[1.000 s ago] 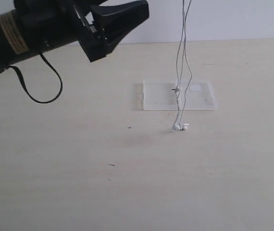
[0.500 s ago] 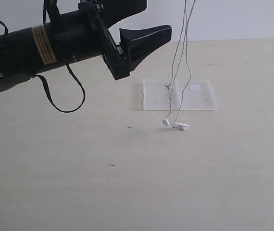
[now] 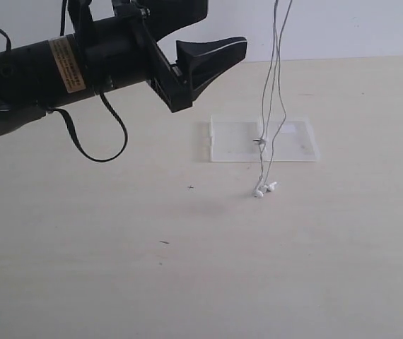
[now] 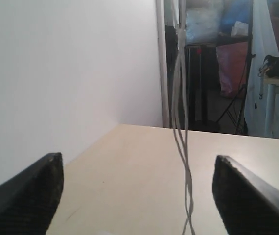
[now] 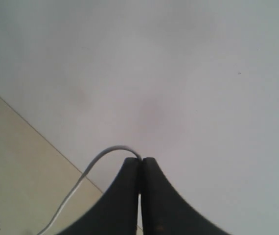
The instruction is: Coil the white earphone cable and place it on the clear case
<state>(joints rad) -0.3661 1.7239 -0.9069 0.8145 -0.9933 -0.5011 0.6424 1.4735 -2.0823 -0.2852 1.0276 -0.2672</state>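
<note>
The bare worktop (image 3: 187,275) fills the lower part of the exterior frame. Closest to the camera, the left hand (image 3: 224,25) looms in the upper left with its jaws spread wide and nothing in them, pointing toward the right of the frame.

Past it, right of centre, the white earphone cable (image 3: 261,159) hangs as about three loosely twisted strands, its long axis near vertical. It runs out of the top edge of the frame. The two earbuds (image 3: 263,190) dangle at the bottom, at or just above the worktop; I cannot tell whether they touch. They lie just in front of the clear case (image 3: 233,141), which lies flat behind them, its long side running across the frame. The lower strands cross in front of its middle.

The right hand (image 5: 140,161) is out of the exterior frame; its wrist view shows it pinched tight on the cable, which loops out from the closed tips.

The coming move likely turns on one relation: the strands hang to the right of the open left hand. In the left wrist view they fall between its two fingers (image 4: 32,191), much nearer the right-hand one, but farther out. The left hand is the free one, so a forward reach should bring them between the jaws.
</note>
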